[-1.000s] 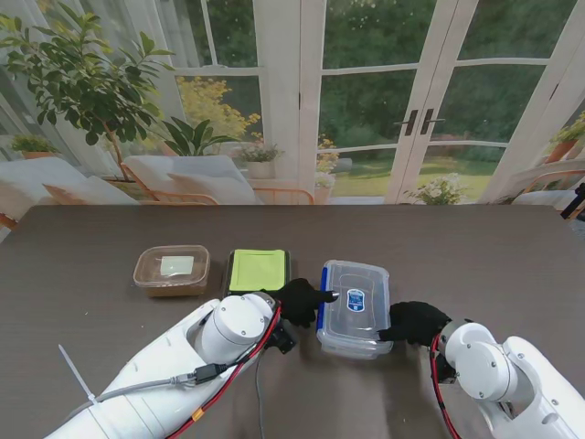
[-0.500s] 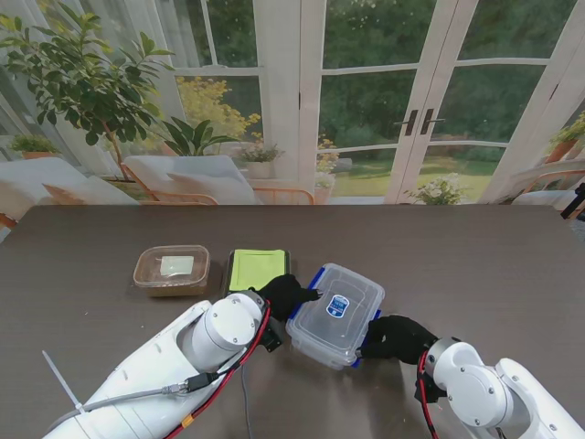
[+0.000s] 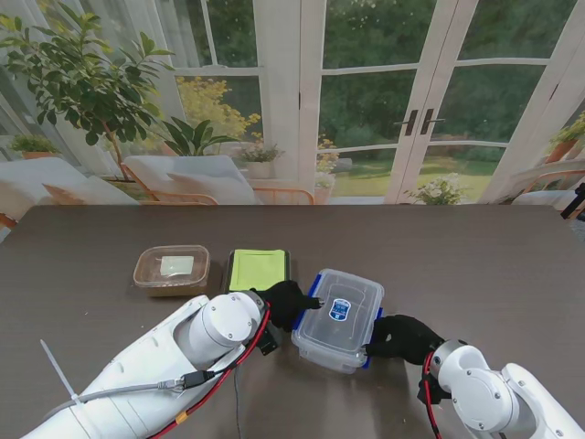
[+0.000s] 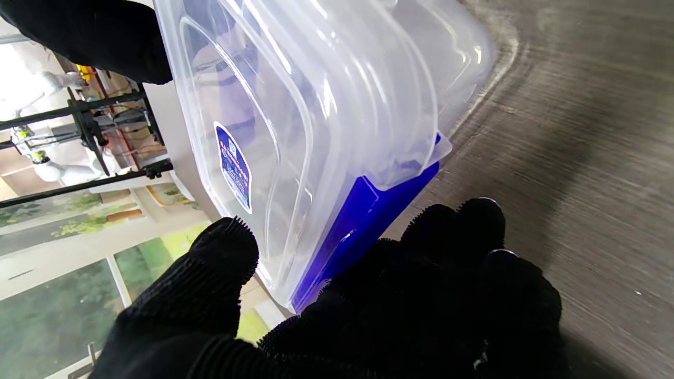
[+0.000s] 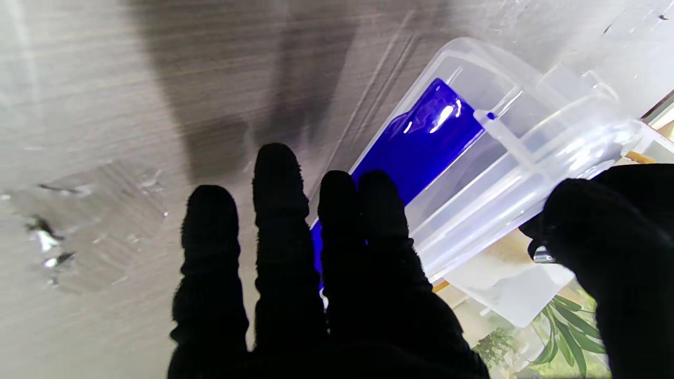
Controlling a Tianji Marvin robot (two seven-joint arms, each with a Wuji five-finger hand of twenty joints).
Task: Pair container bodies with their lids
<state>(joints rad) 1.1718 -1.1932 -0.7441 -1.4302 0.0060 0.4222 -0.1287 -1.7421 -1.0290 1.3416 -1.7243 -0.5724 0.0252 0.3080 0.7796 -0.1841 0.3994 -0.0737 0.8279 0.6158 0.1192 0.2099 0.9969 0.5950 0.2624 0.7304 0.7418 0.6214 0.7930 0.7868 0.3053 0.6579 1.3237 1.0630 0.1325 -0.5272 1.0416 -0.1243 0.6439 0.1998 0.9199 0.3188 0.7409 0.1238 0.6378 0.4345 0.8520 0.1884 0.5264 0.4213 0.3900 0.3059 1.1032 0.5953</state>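
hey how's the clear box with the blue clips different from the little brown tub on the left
The clear box is larger and sits skewed to the table edge; the brown tub is smaller and sits square. The clear box has blue clips and a blue label; the brown tub is amber-tinted with a pale patch on top. The left hand and right hand grip the clear box; the brown tub stands untouched. Both are translucent, rectangular and lidded.

The print on the label (image 3: 339, 308) of the clear container (image 3: 336, 320) is too small to be read. What lies inside the small brown tub (image 3: 171, 269), far left, is perhaps a pale lid. The table (image 3: 475, 265) is cut off at both sides.
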